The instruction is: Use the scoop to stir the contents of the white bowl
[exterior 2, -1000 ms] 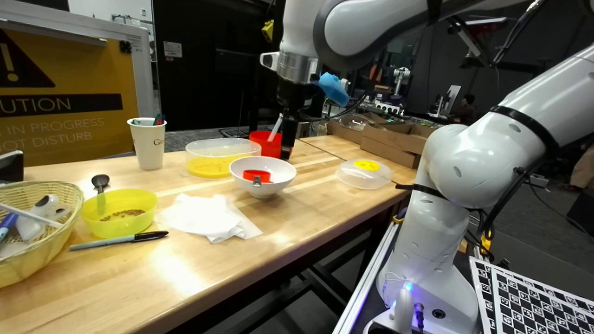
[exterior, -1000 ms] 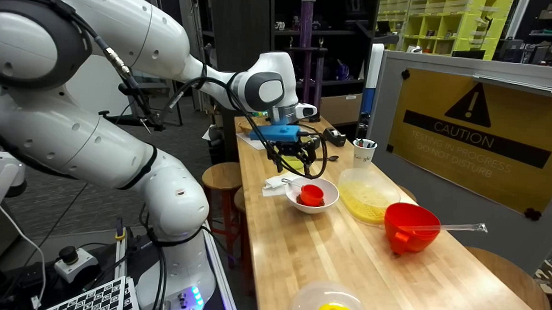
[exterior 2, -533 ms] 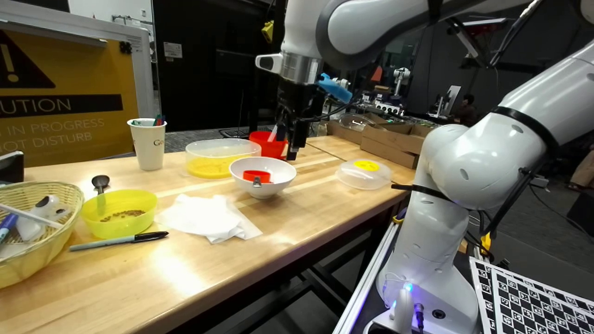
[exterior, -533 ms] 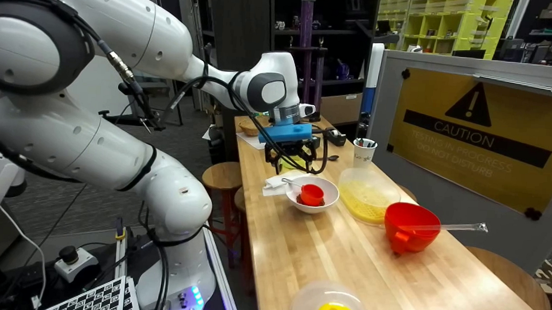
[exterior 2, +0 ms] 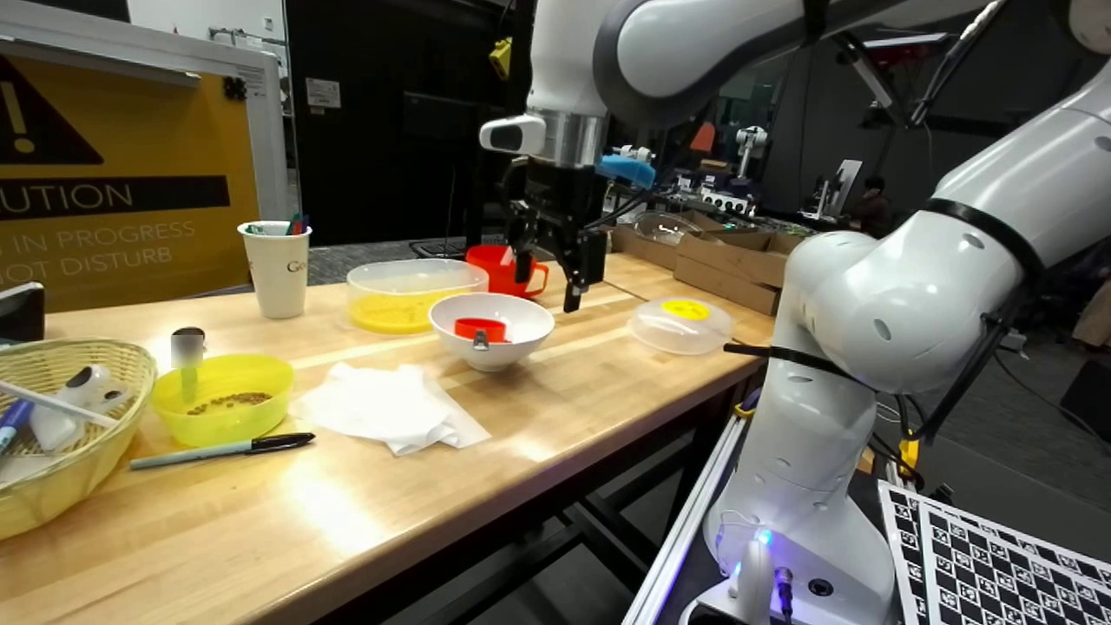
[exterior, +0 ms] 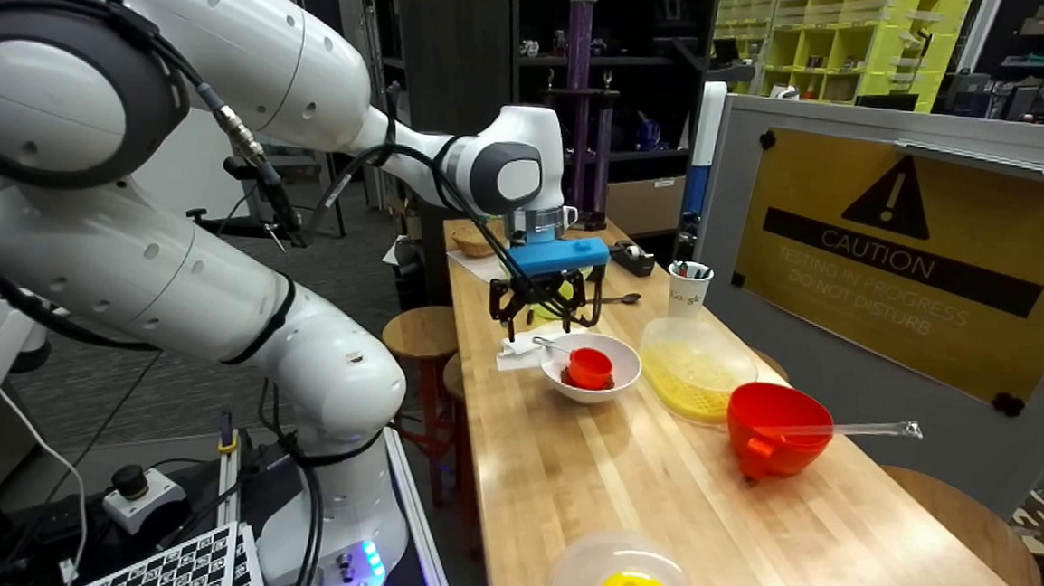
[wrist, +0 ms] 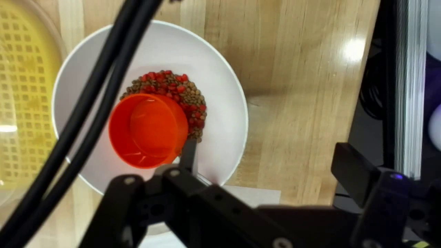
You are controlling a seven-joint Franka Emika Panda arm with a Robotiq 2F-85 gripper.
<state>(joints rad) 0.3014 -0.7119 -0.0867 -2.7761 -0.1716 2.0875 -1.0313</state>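
Nearest the wrist camera, a black two-fingered gripper [wrist: 268, 162] stands spread wide, holding nothing. Past it, a round red plastic scoop [wrist: 148, 131] with a slim silvery handle [exterior: 550, 345] rests on brown pellets [wrist: 193, 94] and red pieces [wrist: 181, 89] in a round white bowl [wrist: 224, 103] on a pale wooden table [wrist: 293, 120]. One finger [wrist: 187, 156] overlaps the bowl in that view; contact is unclear. Lowering off line could knock the rim and tip the bowl; a loose pinch on the handle could let the scoop twist and fling pellets out. Farther off, a white paper cup [exterior: 687, 289] reads "Google". Beyond, a yellow-brown sign [exterior: 895, 270] reads "CAUTION", "TESTING IN PROGRESS", "DO NOT DISTURB".
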